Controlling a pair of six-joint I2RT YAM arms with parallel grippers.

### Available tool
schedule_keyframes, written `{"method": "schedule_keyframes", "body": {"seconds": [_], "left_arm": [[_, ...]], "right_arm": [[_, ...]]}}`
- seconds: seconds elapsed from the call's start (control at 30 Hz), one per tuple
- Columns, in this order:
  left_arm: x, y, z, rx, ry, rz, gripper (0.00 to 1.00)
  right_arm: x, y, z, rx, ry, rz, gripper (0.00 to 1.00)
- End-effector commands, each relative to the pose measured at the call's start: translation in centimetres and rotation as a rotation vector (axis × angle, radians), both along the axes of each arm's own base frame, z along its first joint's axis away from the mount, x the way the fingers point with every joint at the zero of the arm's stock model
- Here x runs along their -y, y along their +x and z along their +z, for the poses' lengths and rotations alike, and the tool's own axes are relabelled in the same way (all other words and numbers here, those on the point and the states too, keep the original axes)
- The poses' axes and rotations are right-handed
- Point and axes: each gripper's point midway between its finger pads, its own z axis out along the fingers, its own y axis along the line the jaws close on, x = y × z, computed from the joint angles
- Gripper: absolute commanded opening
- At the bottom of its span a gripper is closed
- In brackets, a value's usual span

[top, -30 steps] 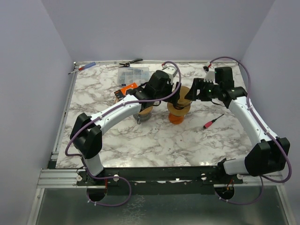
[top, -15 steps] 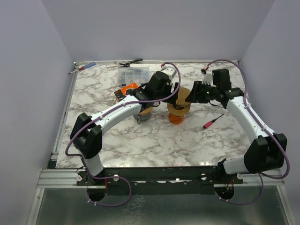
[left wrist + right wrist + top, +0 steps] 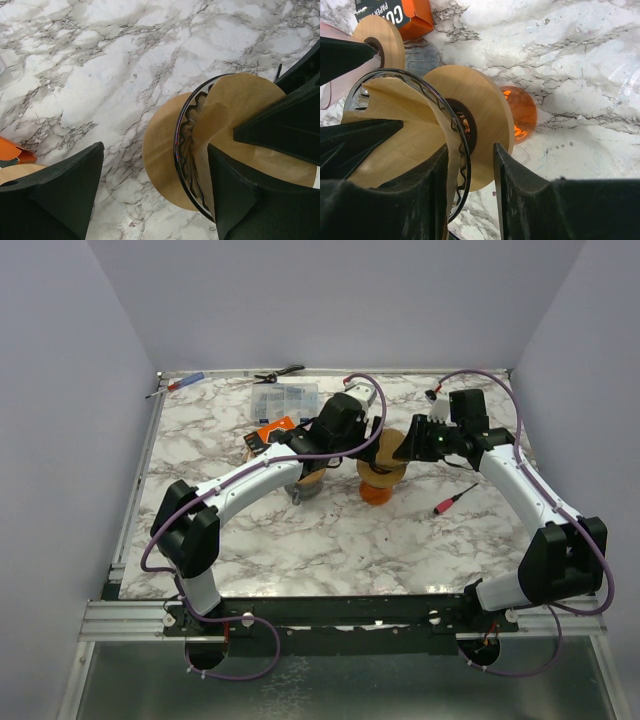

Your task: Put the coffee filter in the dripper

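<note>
Two claws are crowding the dripper (image 3: 482, 102): the left claw (image 3: 152, 150) is gaping wide, while the right claw (image 3: 470, 150) is straddling its rim and the crookedly seated filter (image 3: 395, 132), narrow, grip unclear. Squeezing harder is likely risking creasing the filter or tipping the dripper.

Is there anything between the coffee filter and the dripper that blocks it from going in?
Nothing visible does. The coffee filter already lies inside the glass cone of the dripper. The fingers of the right gripper straddle the rim, one over the paper, one outside.
</note>
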Motion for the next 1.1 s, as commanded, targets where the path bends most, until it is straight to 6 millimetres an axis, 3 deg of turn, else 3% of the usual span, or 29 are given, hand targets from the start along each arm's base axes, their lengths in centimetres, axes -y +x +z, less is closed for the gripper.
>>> {"method": "schedule_keyframes", "body": {"seconds": [0.0,0.27,0.73,1.07], "left_arm": [[-0.4,0.3,-1.1,-0.005,0.043,0.018,0.81],[-0.9,0.4,-0.2,0.016,0.043,0.04,0.83],[-2.2,1.0,-1.1,0.015,0.088,0.11,0.86],[-2.0,1.1,-0.1,0.019,0.071,0.11,0.92]], "right_arm": [[0.0,0.0,-0.7,-0.007,-0.001,0.008,0.38],[-1.0,-0.2,0.8,0.002,0.057,0.044,0.29],[-2.5,-1.0,3.9,0.027,0.165,0.095,0.3],[-2.0,-0.7,3.2,0.005,0.133,0.057,0.33]]}}
